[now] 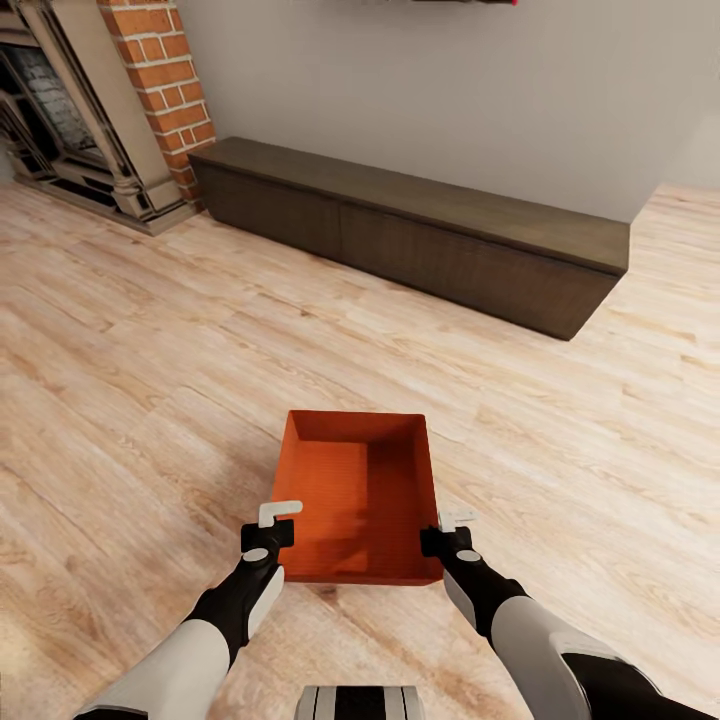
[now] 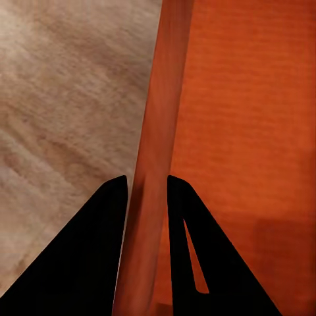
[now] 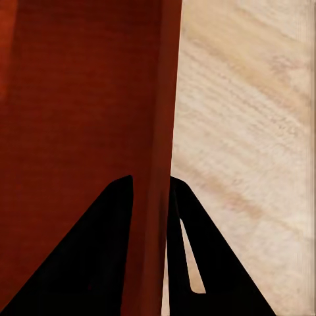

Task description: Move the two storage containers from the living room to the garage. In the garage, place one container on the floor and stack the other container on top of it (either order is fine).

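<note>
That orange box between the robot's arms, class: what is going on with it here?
The robot holds one orange box with both arms over a light wood floor. The left gripper pinches one side wall and the right gripper pinches the opposite wall. The box is open-topped and empty. Ahead stand a long dark cabinet against the wall and a brick fireplace.

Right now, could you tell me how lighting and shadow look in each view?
Head view: soft even light, the storage container shading its own inside and the plank floor near its front edge. Left wrist view: end-effector fingers pure black silhouettes. Right wrist view: the container wall darker, floor bright.
</note>
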Available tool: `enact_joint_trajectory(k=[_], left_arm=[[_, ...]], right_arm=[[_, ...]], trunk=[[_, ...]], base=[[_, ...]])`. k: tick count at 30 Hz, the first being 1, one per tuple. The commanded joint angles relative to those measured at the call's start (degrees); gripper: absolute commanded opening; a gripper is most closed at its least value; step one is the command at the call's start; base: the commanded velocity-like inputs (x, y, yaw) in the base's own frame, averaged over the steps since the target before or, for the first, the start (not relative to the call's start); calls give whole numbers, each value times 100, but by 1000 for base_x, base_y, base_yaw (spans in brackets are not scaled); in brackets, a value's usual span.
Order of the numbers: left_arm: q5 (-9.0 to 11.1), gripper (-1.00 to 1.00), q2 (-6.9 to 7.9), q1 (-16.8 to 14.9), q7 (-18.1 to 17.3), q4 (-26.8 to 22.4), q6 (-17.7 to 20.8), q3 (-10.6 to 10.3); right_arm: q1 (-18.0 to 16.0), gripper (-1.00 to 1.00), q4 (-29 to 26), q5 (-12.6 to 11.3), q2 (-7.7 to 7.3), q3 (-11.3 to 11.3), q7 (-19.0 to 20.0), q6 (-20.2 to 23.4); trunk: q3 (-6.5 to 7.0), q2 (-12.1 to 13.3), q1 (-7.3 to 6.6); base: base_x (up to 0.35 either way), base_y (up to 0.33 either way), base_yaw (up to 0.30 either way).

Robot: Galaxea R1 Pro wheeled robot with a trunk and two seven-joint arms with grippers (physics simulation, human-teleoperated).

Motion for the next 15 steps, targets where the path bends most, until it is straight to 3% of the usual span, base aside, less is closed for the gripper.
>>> enact_joint_trajectory(k=[1,15], left_arm=[[-72,-100,8,-6,83,-13,2,25],[-80,-100,8,-4,92,-13,2,23]], right_arm=[[-1,-100,12,62,-22,-109,-29,-23],[-2,-100,13,67,-20,-109,-29,-23]], trunk=[[15,40,-23],[267,602,-331]], base=[[0,0,0],[0,0,0]])
